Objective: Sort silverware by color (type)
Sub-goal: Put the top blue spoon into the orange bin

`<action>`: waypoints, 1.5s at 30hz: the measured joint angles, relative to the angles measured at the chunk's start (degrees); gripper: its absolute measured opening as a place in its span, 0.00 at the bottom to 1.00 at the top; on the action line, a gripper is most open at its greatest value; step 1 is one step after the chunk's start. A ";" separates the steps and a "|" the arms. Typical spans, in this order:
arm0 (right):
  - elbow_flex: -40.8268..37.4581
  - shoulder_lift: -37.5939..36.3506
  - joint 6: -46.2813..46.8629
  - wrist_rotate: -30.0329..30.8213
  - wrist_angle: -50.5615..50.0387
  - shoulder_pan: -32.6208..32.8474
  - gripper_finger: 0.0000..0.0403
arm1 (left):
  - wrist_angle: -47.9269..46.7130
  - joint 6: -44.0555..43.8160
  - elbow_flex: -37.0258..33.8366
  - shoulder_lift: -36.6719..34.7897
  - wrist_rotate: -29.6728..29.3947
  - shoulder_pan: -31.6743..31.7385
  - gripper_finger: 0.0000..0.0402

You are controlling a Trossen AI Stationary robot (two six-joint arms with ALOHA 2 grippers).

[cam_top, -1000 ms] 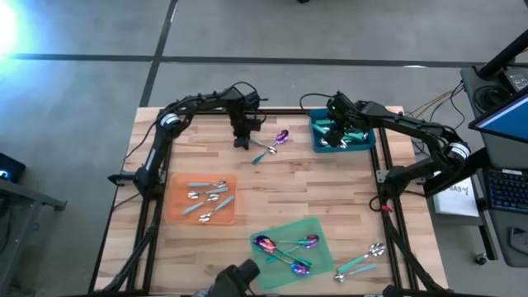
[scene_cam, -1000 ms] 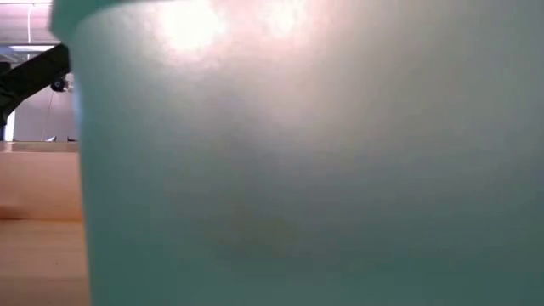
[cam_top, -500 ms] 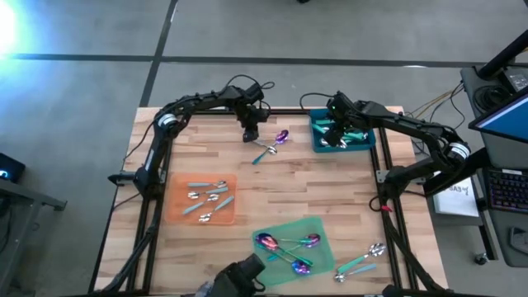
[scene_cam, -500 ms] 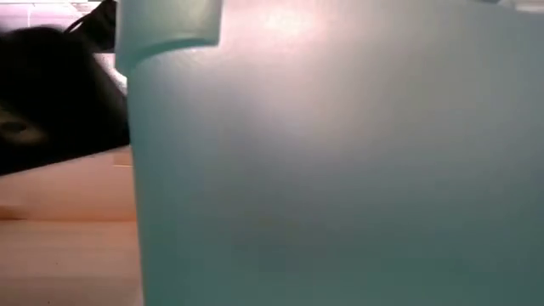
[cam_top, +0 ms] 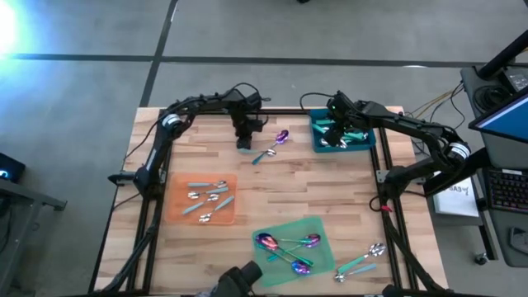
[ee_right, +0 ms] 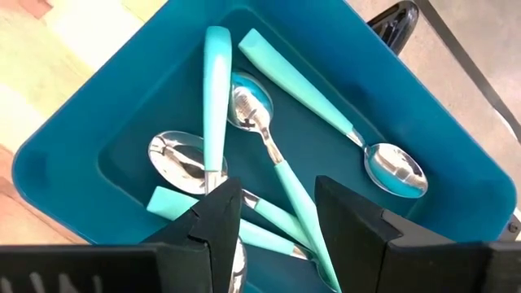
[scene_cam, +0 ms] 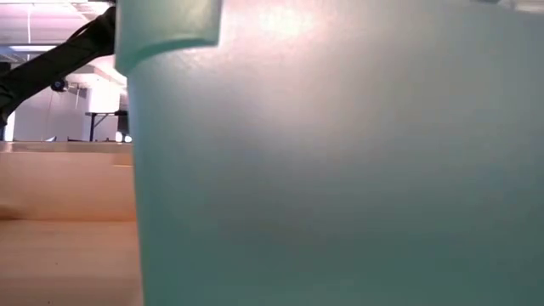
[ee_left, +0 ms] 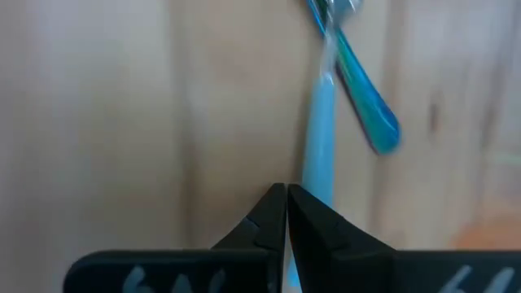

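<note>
Silverware, loose pair: two spoons [cam_top: 272, 146] lie crossed on the bare counter [cam_top: 313, 190] near its far edge, one with a purple head, between the two arms.
Silverware, in bin: silver-headed spoons [ee_right: 269, 155] with teal handles lie heaped in the teal bin [cam_top: 342, 134] at the far right of the counter.
Silverware, sorted: silver-headed pieces [cam_top: 206, 198] rest on the orange mat [cam_top: 200, 199]; purple-headed pieces [cam_top: 285, 247] rest on the green mat [cam_top: 294, 244].
Silverware, stray: a few more pieces [cam_top: 363, 260] lie on bare wood near the right front corner.
High view only: the mats, both arms and every group at once.
Left wrist view only: a pale blue handle [ee_left: 316, 138] running under the fingers, crossed by a deeper teal handle [ee_left: 366, 106].
Right wrist view only: the bin's contents, with at least four spoon heads countable.
Low view: nearly filled by the green mat's raised side; a strip of counter and a dark arm link show at one side.
Hard to make out: whether the left claw touches the pale handle is probably not decidable.
Left claw [cam_top: 242, 141]: pointed down just beside the loose pair, fingers pressed together.
Right claw [cam_top: 334, 130]: reached over the bin, fingers [ee_right: 213, 213] spread apart above the spoons, gripping nothing.
</note>
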 joint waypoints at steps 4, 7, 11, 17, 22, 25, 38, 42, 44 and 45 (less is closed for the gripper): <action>0.00 0.00 0.00 -0.02 0.12 0.00 0.37 | -3.24 1.95 -3.38 -1.00 0.06 -1.32 0.00; 0.00 0.00 0.00 0.01 0.17 -0.01 0.37 | -3.13 2.99 -6.15 -2.57 1.55 -2.72 0.00; 0.00 0.00 -0.01 0.00 0.19 -0.02 0.37 | -3.00 4.59 -10.86 -5.29 7.02 -4.44 0.00; 0.00 0.00 0.00 0.00 0.18 -0.02 0.37 | 2.03 5.00 -17.09 -9.49 7.44 -7.05 0.00; 0.00 0.00 0.00 0.00 0.18 -0.02 0.37 | 4.99 -0.60 -17.60 -12.65 9.11 -7.60 0.00; 0.00 0.00 0.00 0.00 0.18 0.00 0.37 | 4.75 -1.68 -17.64 -14.42 15.26 -8.52 0.00; 0.00 0.00 -0.02 0.00 0.17 0.00 0.37 | 8.32 -3.35 -18.99 -15.95 16.32 -13.67 0.00; 0.00 0.00 0.00 0.00 0.19 0.00 0.37 | 13.76 -6.87 -21.15 -16.96 6.39 -17.01 0.00; 0.00 0.00 0.00 0.00 0.18 0.00 0.37 | 18.11 -9.41 -22.24 -17.57 -0.40 -18.70 0.00; 0.00 0.00 0.00 0.01 0.17 0.00 0.37 | 20.64 -10.58 -22.98 -17.93 -3.01 -19.40 0.00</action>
